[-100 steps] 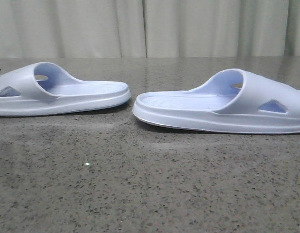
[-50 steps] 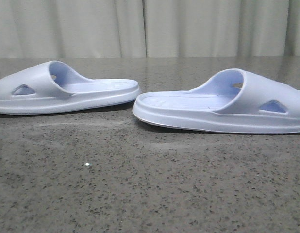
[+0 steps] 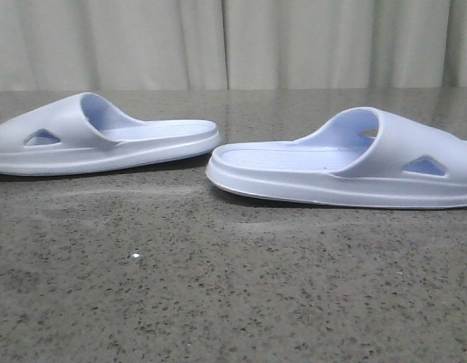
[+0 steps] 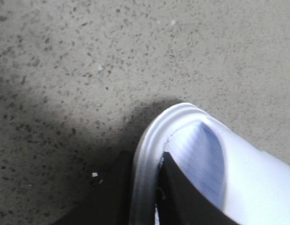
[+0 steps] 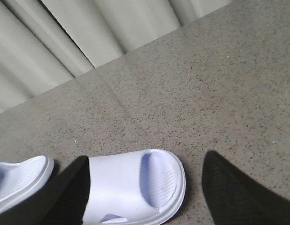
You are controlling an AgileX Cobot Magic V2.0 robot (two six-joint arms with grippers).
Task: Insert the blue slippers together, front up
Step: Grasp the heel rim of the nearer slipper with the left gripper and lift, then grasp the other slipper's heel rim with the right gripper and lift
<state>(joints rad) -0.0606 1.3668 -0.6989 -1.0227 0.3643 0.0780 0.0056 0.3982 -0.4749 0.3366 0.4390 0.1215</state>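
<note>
Two pale blue slippers lie sole-down on the grey speckled table, heels facing each other and a small gap apart. The left slipper [image 3: 105,136] has its strap toward the left edge; the right slipper [image 3: 347,162] has its strap toward the right. Neither gripper shows in the front view. In the left wrist view my left gripper [image 4: 144,190] is shut on the toe-end rim of the left slipper [image 4: 239,173], one finger outside the rim and one on the footbed. My right gripper [image 5: 152,197] is open above the right slipper's [image 5: 131,187] toe end, fingers wide on either side.
Pale curtains [image 3: 233,41] hang behind the table's far edge. The speckled tabletop [image 3: 233,287] stretches in front of the slippers. The left slipper's heel [image 5: 18,180] shows in the right wrist view beside the right slipper.
The left slipper has slid to the right toward the right slipper, narrowing the gap between their heels. The right slipper has not moved.
</note>
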